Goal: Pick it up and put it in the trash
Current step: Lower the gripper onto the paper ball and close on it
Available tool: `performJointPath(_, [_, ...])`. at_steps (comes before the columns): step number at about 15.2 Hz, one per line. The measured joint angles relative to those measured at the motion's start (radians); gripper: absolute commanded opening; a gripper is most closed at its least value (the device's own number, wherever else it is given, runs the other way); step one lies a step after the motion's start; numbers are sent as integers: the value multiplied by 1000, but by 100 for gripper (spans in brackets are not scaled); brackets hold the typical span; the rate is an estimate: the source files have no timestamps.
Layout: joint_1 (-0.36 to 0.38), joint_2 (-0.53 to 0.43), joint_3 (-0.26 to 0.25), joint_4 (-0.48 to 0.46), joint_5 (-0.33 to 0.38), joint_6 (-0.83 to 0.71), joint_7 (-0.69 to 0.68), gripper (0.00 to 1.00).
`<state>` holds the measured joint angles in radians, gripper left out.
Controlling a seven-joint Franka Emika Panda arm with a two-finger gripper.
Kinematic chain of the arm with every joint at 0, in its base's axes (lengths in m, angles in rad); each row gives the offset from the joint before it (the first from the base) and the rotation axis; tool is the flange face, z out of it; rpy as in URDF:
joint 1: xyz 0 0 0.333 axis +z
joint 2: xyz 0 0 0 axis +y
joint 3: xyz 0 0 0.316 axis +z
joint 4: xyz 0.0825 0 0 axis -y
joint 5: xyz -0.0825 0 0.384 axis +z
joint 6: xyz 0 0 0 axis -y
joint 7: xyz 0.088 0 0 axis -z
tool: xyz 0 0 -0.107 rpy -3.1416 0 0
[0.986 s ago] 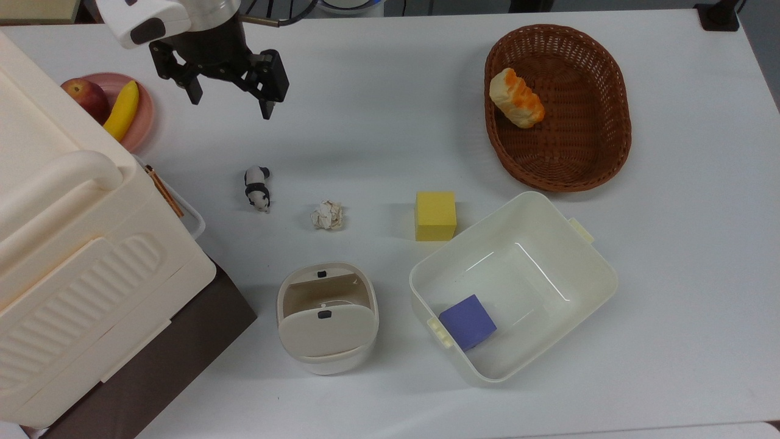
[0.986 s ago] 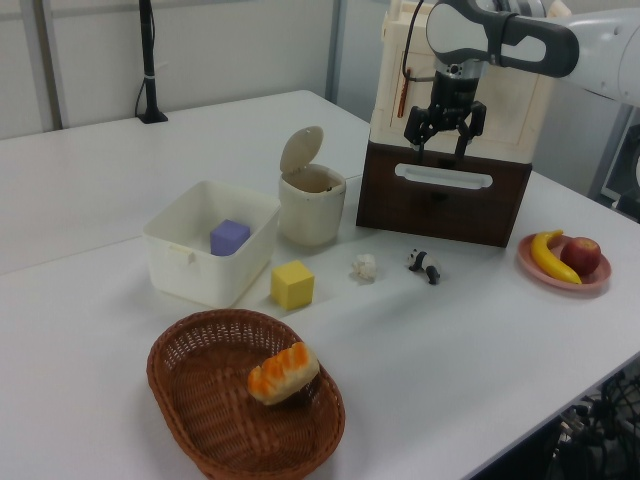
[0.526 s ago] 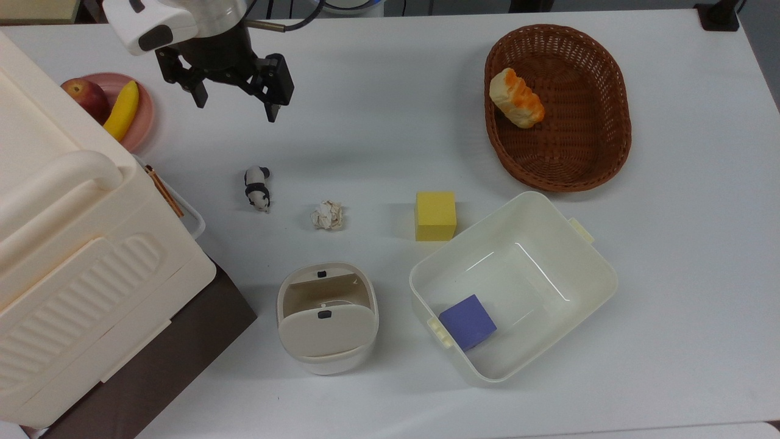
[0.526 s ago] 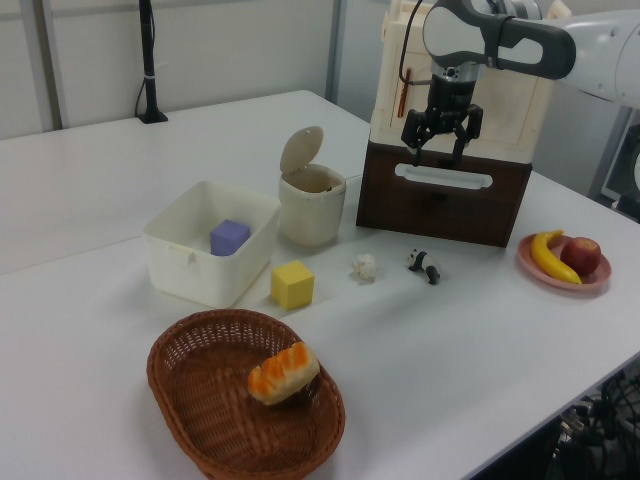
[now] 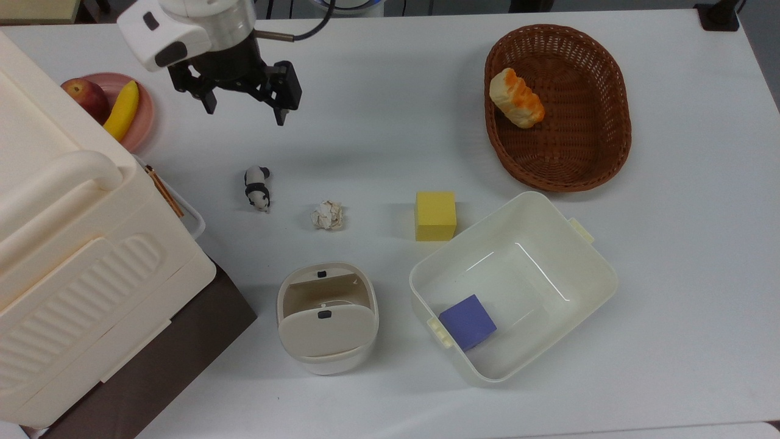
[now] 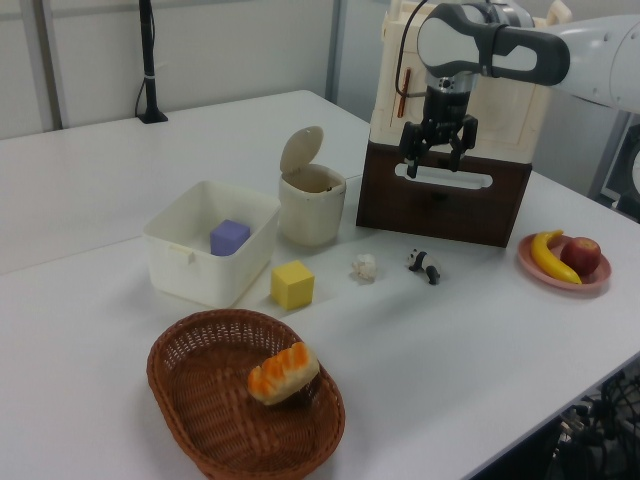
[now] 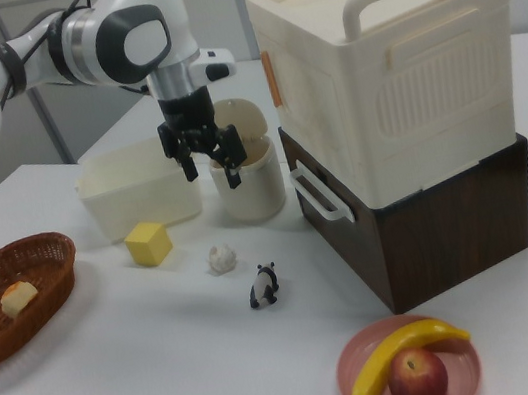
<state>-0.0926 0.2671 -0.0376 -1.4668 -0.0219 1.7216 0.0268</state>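
Crumpled off-white paper ball [image 5: 328,215], resting loose on the table, near the bin's open side in the top view. Cream rounded bin [image 5: 327,317], upright, flap lid tilted up, mouth open.

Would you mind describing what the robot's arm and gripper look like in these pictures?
The arm is glossy white with rounded segments, dark grey joint caps and black seam rings. A black cable loops beside the wrist. The gripper is black, with an angular body and two slim black fingers.
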Motion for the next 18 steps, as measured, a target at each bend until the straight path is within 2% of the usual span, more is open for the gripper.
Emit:
performJointPath(8, [50, 55, 2, -44, 0, 96, -1, 100])
performJointPath(14, [132, 170, 3, -62, -17, 162, 0, 100])
performJointPath(18, [137, 236, 3, -75, -28, 258, -1, 100])
